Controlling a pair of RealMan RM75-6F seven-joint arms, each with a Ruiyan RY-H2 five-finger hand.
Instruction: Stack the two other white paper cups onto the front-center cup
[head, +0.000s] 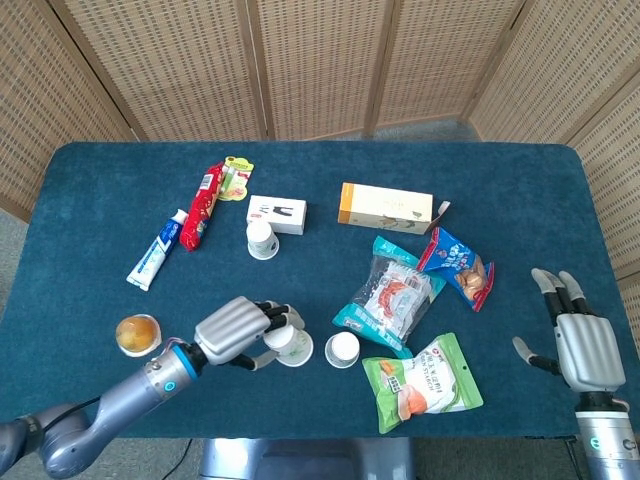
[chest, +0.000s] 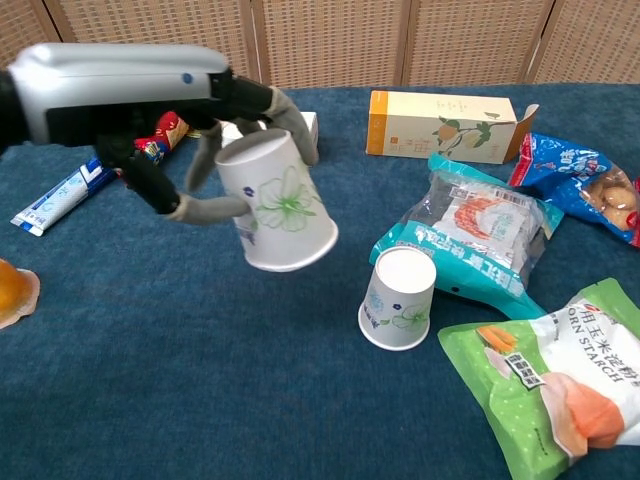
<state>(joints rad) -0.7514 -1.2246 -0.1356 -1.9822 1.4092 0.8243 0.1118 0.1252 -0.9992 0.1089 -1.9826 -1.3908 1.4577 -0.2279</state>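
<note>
Nearest the front edge of the blue-carpeted table (head: 300, 420), the left hand (head: 237, 330) holds a white paper cup with a green flower print (chest: 277, 203), fingers wrapped round its wall, mouth tipped down and toward the right. The held cup hangs in the air just left of the target, the upside-down white paper cup at front centre (chest: 399, 297), which stands on its rim with its closed base up.

The risk lies in the tilt. If the held cup comes down at this angle, I judge its rim may catch the target's base edge and knock it over or shove it sideways rather than sleeve over it. The target sits touching or nearly touching the clear-and-teal snack packet (chest: 470, 235), and the green corn-starch pouch (chest: 545, 385) lies close on its right, so a nudged cup could wedge against them or roll. A tight grip could also dent the thin paper wall.

At the right front edge the right hand (head: 583, 343) hovers with fingers apart, holding nothing.

Farther back, the third white paper cup (head: 261, 239) stands inverted beside the small white box (head: 277, 214), not yet stacked. An orange jelly cup (head: 137, 334) sits by the left front.
</note>
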